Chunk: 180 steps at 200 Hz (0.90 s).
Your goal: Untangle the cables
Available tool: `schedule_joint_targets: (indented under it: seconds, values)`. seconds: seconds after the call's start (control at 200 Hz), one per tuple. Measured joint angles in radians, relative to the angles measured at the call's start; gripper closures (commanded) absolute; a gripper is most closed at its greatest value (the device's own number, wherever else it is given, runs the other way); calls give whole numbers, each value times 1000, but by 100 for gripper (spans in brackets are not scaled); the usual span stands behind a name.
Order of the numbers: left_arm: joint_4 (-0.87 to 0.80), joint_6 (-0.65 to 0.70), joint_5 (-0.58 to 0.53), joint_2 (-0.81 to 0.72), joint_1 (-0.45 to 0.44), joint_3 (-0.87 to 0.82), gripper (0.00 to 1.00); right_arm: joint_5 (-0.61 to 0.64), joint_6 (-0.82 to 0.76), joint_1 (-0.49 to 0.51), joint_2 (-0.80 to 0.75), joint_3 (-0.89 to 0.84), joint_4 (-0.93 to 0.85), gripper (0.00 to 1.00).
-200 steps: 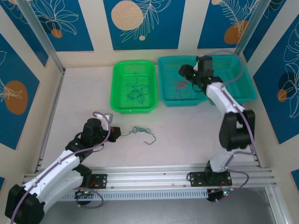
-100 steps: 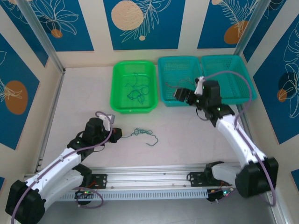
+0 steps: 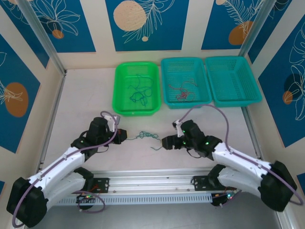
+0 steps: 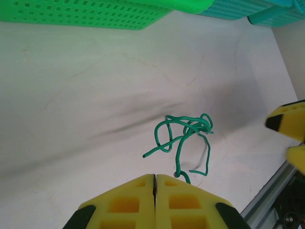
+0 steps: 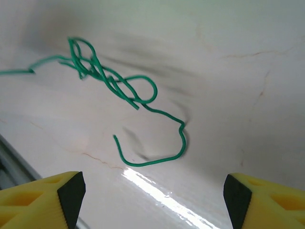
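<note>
I've got the left end effector (image 3: 122,136) pinched shut on one end of the knotted green cable (image 3: 145,136) on the surface (image 3: 86,105) just in front of the green tray (image 3: 116,90), the right end effector (image 3: 164,142) gaping wide at its hooked tail, and with freed strands (image 3: 139,93) lying inside that tray, I reckon this knot is what's left.

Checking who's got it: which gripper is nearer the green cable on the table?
Left. The left gripper is shut on one end of the green cable; the right gripper hovers open just off its hooked free end, not touching.
</note>
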Motion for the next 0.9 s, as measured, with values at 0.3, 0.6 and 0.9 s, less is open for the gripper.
schedule_joint_targets:
  seconds: [0.3, 0.6, 0.9]
  values:
    - [-8, 11, -1, 2, -5, 25, 100, 288, -180, 174, 490, 203, 80, 27]
    - [-77, 25, -58, -11, -7, 28, 100, 420, -223, 204, 629, 262, 211, 68]
    - [-149, 8, -197, -93, 5, 28, 100, 402, -121, 192, 467, 83, 266, 89]
